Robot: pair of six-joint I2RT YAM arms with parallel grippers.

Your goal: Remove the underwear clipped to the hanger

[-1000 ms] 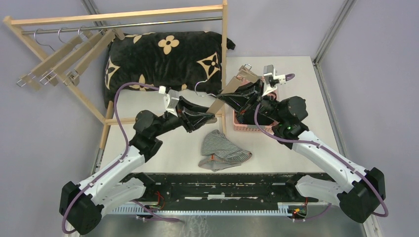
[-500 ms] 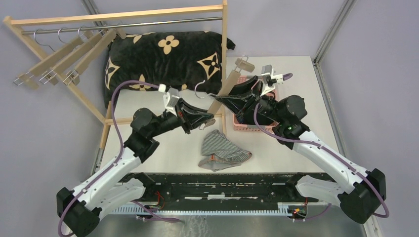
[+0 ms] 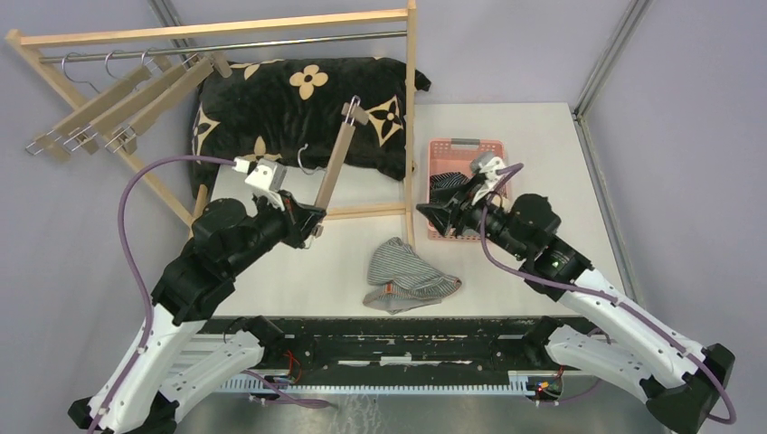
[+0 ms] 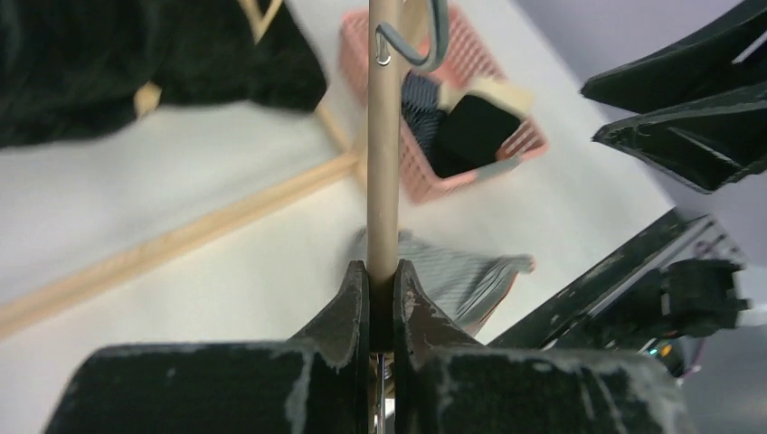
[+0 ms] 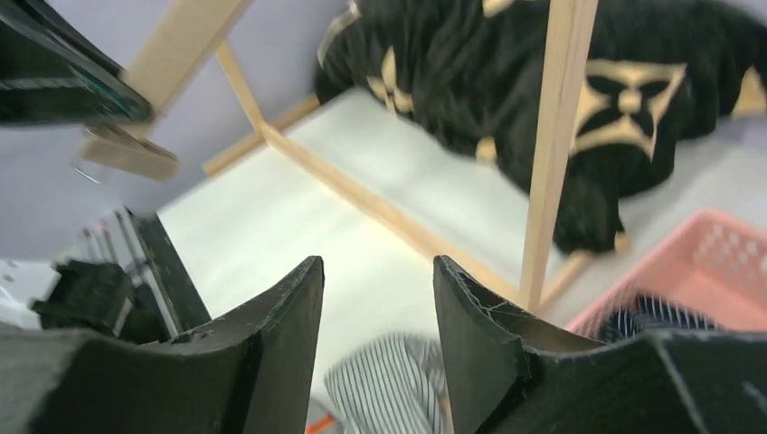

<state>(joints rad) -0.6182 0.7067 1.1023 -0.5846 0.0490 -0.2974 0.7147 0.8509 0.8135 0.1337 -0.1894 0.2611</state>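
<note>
**Left gripper clamps the hanger; shorts lie on the table and in the basket**

The left gripper [image 3: 312,226] [image 4: 382,271] is closed tight on one end of the wooden hanger [image 3: 335,163] [image 4: 383,136]. The bar stands tilted, rising toward the far right, and its metal clip at the top end shows against the black flowered cushion [image 3: 298,108].

The right gripper [image 3: 423,212] [image 5: 378,271] has its fingers apart with nothing between them. It hovers just left of the pink basket [image 3: 466,145] [image 4: 525,145].

The grey-white pinstriped shorts [image 3: 407,271] [image 4: 452,271] [image 5: 389,389] lie crumpled on the white table [image 3: 543,136], near the middle, between the two arms. The navy striped shorts [image 3: 443,183] [image 4: 418,95] and the black shorts [image 4: 472,127] lie inside the basket.

At the far left, the spare hangers [image 3: 118,108] hang on the rail of the wooden rack [image 3: 217,29].
</note>
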